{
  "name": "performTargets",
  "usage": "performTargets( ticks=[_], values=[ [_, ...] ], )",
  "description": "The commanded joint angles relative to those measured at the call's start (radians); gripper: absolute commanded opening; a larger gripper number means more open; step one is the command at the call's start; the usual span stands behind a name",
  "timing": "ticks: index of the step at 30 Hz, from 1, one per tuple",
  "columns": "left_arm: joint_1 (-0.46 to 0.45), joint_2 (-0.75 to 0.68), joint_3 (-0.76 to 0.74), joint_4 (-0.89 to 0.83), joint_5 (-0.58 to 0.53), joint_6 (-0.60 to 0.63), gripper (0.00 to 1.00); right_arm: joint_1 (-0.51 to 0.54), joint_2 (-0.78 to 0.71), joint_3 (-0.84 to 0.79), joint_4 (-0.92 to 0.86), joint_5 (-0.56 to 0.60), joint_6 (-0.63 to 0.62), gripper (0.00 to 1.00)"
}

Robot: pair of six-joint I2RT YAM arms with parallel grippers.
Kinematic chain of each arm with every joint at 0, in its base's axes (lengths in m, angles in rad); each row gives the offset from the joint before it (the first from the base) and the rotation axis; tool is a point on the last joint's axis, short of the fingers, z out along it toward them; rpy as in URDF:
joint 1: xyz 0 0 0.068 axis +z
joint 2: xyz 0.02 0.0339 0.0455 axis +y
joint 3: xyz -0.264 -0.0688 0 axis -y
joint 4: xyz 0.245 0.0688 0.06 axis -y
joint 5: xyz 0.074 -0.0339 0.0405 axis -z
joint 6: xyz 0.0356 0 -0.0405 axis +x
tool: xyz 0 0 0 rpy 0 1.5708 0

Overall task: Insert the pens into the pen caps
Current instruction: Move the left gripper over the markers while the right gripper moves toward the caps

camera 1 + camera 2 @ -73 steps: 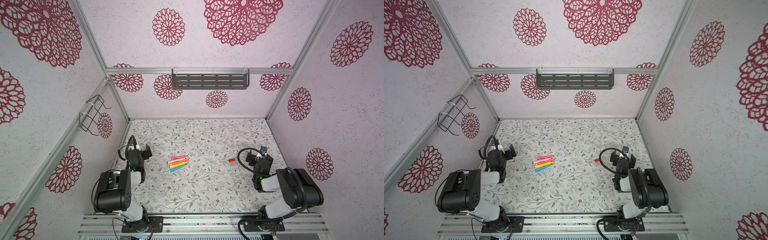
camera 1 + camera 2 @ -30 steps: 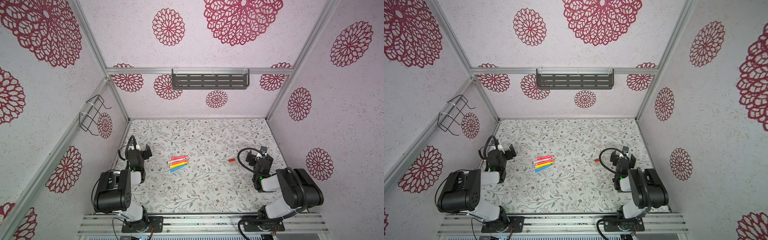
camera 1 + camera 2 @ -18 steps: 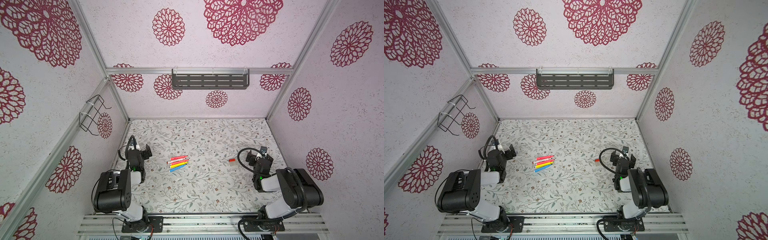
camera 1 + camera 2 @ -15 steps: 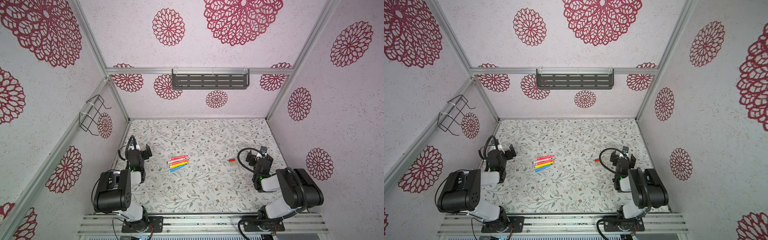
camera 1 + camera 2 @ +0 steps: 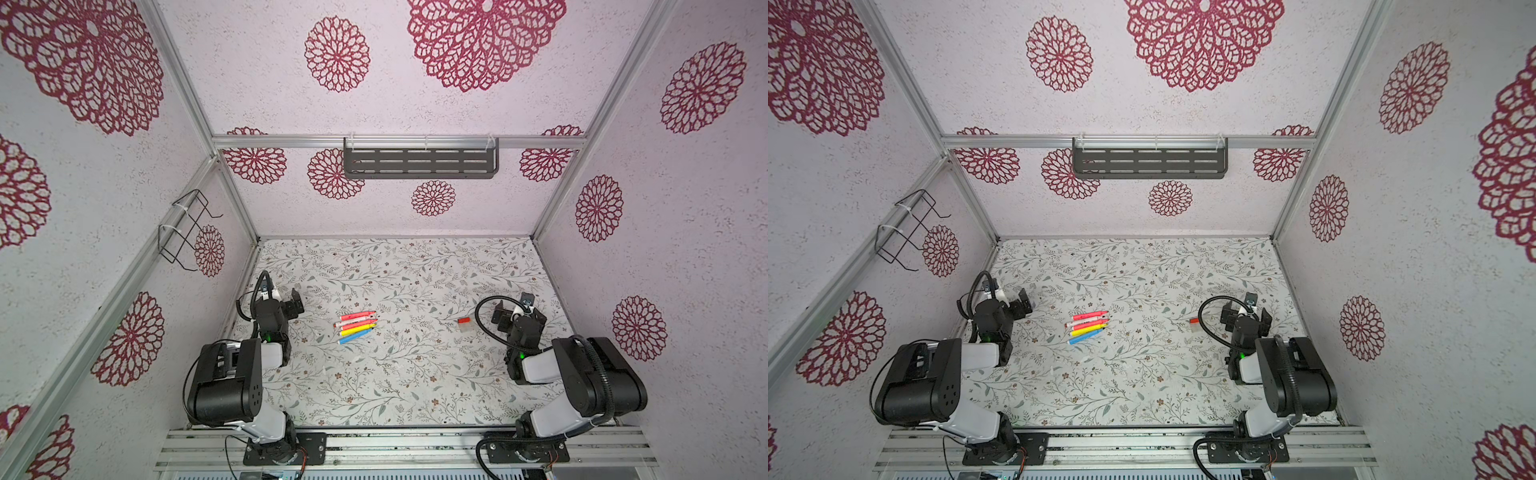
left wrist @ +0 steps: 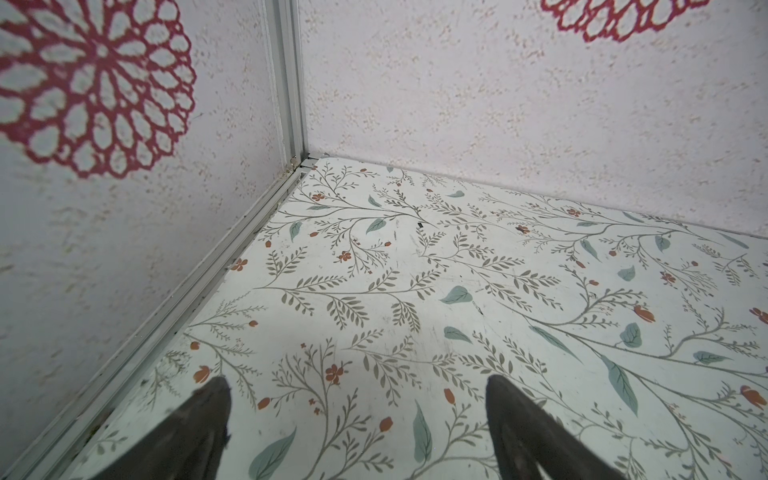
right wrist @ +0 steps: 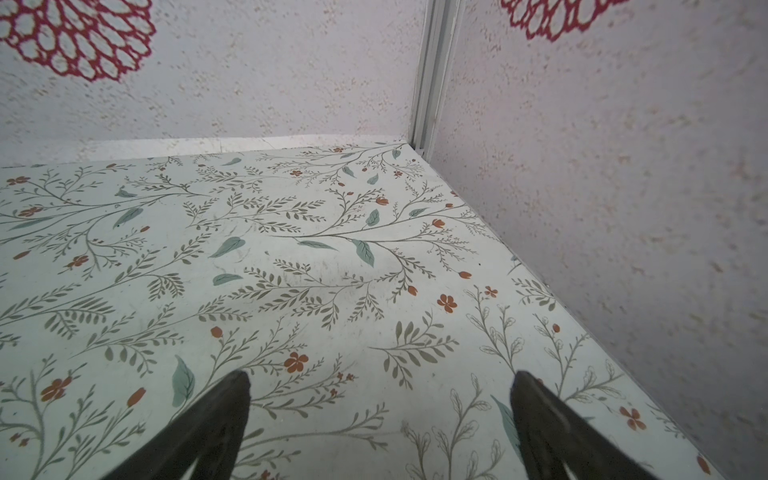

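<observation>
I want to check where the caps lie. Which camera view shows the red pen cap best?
Both top views: the red pen cap lies on the table, near the right gripper. Neither wrist view shows it, only patterned table and dark fingertips.

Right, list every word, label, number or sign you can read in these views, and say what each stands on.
No text can be read anywhere.
The pens are too small in both top views to show any print.
The red cap and the wall shelf show no lettering.
The wrist views show only the flower-patterned table and walls, with no writing.
</observation>
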Motion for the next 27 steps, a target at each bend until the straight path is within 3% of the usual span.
performTargets(
  ticks=[1, 3, 5, 7, 8, 9, 10, 11, 12, 15, 18, 19, 21, 24, 27],
  values=[
    [-0.067, -0.174, 0.055, -0.204, -0.129, 0.041, 0.97, 0.062, -0.205, 0.044, -0.160, 0.049, -0.054, 0.99],
    [-0.115, -0.293, 0.200, -0.520, -0.230, -0.016, 0.97, 0.097, -0.380, 0.105, -0.336, 0.042, -0.039, 0.99],
    [-0.138, -0.350, 0.314, -0.709, -0.194, -0.059, 0.97, 0.097, -0.511, 0.193, -0.525, -0.058, 0.046, 0.99],
    [-0.159, -0.379, 0.377, -0.817, -0.214, -0.124, 0.97, 0.092, -0.607, 0.250, -0.747, -0.060, 0.270, 0.99],
    [-0.158, -0.390, 0.395, -0.869, -0.255, -0.245, 0.97, 0.080, -0.651, 0.264, -0.845, -0.049, 0.418, 0.99],
    [-0.146, -0.401, 0.419, -0.952, -0.230, -0.335, 0.97, 0.054, -0.675, 0.268, -0.864, -0.182, 0.442, 0.99],
    [-0.114, -0.409, 0.451, -1.034, -0.029, -0.318, 0.97, 0.040, -0.679, 0.289, -0.901, -0.336, 0.449, 0.99],
    [-0.100, -0.416, 0.454, -1.057, 0.131, -0.320, 0.97, 0.042, -0.671, 0.349, -1.012, -0.374, 0.486, 0.99],
    [-0.113, -0.427, 0.445, -1.063, 0.164, -0.327, 0.98, 0.043, -0.660, 0.395, -1.106, -0.402, 0.507, 0.99],
    [-0.239, -0.484, 0.404, -1.109, 0.038, -0.331, 0.97, 0.048, -0.686, 0.444, -1.248, -0.398, 0.588, 0.99],
    [-0.352, -0.508, 0.380, -1.144, 0.024, -0.330, 0.98, 0.044, -0.801, 0.363, -1.219, -0.382, 0.742, 0.99],
    [-0.388, -0.504, 0.374, -1.154, 0.008, -0.331, 0.98, 0.040, -0.807, 0.357, -1.202, -0.457, 0.726, 0.99],
    [-0.437, -0.486, 0.365, -1.157, -0.003, -0.325, 0.98, 0.052, -0.727, 0.448, -1.336, -0.523, 0.680, 0.99],
    [-0.465, -0.435, 0.382, -1.170, 0.043, -0.331, 1.00, 0.104, -0.677, 0.510, -1.461, -0.483, 0.593, 0.99],
    [-0.500, -0.367, 0.409, -1.186, 0.055, -0.321, 0.95, 0.112, -0.651, 0.544, -1.527, -0.481, 0.578, 0.99]
  ],
)
